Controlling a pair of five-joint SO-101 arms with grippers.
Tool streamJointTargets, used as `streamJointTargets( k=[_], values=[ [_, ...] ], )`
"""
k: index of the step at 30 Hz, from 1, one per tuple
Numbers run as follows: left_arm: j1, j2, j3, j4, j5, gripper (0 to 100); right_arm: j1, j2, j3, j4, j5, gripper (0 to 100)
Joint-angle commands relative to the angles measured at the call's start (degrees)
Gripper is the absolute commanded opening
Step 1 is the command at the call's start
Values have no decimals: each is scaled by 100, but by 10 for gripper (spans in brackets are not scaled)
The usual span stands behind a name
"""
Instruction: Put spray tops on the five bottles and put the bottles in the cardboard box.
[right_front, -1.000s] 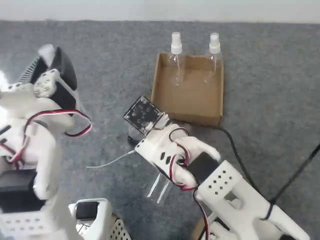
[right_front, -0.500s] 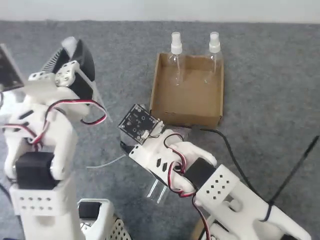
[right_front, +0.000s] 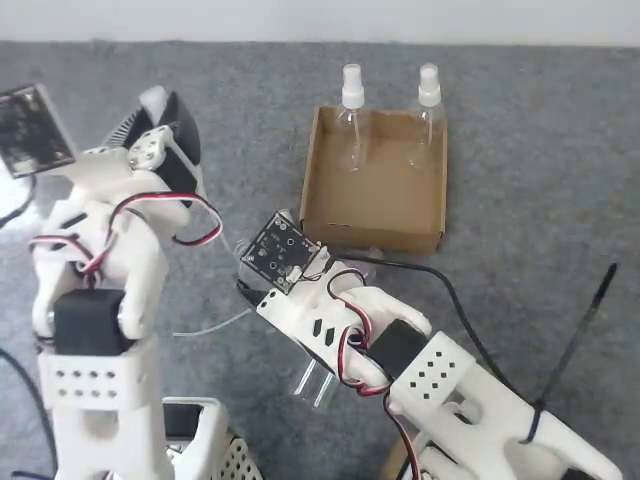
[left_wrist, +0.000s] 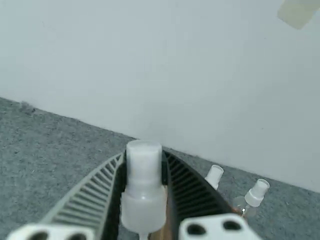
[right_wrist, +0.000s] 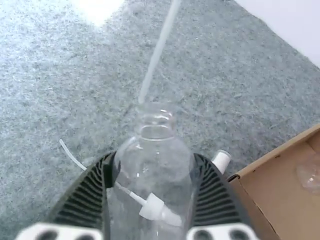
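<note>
White plastic, the spray top (left_wrist: 144, 185) sits pinched between the jaws of your left gripper (left_wrist: 144, 152), which has swung down and inward from the left over the last second. Its thin tube (right_wrist: 159, 50) now seems to hang just above the open neck of the bottle (right_wrist: 150, 172). The right gripper (right_wrist: 152, 160) clamps that bottle on the near side of the cardboard box (right_front: 375, 235). Two capped bottles (right_front: 352, 110) stand at the box's far side, so threading the tube comes next.

Grey short-pile carpet (right_front: 540, 150) covers the whole work surface. Plain white wall (left_wrist: 150, 60) rises behind it, evenly lit.
</note>
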Motion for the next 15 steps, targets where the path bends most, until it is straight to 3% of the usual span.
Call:
streamJointTargets(
  k=[1, 7, 15],
  values=[
    [202, -26, 4, -220, 62, 11, -40, -242, -53, -154, -70, 6],
    [519, -18, 40, -176, 53, 11, -40, -242, -44, -127, -70, 6],
    [527, -70, 1077, -158, -202, 11, 66, -242, -35, -145, -70, 6]
  ],
)
